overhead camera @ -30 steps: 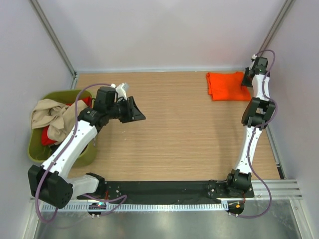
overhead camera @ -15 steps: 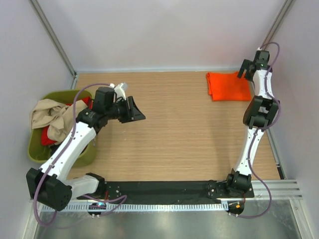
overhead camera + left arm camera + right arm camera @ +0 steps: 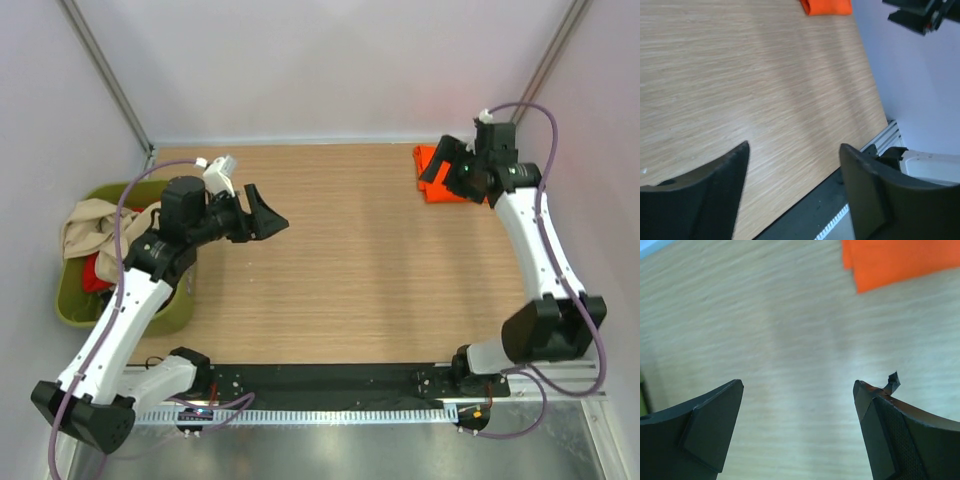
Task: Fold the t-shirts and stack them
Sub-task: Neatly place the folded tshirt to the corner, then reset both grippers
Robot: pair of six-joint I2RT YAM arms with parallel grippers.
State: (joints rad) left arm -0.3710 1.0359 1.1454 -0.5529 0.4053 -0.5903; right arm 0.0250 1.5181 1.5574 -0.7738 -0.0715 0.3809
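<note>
A folded orange t-shirt (image 3: pixel 447 191) lies flat at the table's far right; it also shows in the left wrist view (image 3: pixel 826 6) and the right wrist view (image 3: pixel 900 260). My right gripper (image 3: pixel 446 166) hovers over its left part, open and empty (image 3: pixel 799 384), facing bare wood. A beige t-shirt (image 3: pixel 95 225) and a red t-shirt (image 3: pixel 97 272) sit crumpled in the olive-green tub (image 3: pixel 75 310) at the left. Right of the tub, above the table, my left gripper (image 3: pixel 262 212) is open and empty (image 3: pixel 795 147).
Grey walls close the table in on the left, back and right. A black base rail (image 3: pixel 330 382) and a metal strip run along the near edge. The right arm (image 3: pixel 925 15) shows at the top right of the left wrist view.
The right arm swung from the far right corner leftward over the orange t-shirt, its gripper now open. The left gripper opened wider and drew slightly left.
</note>
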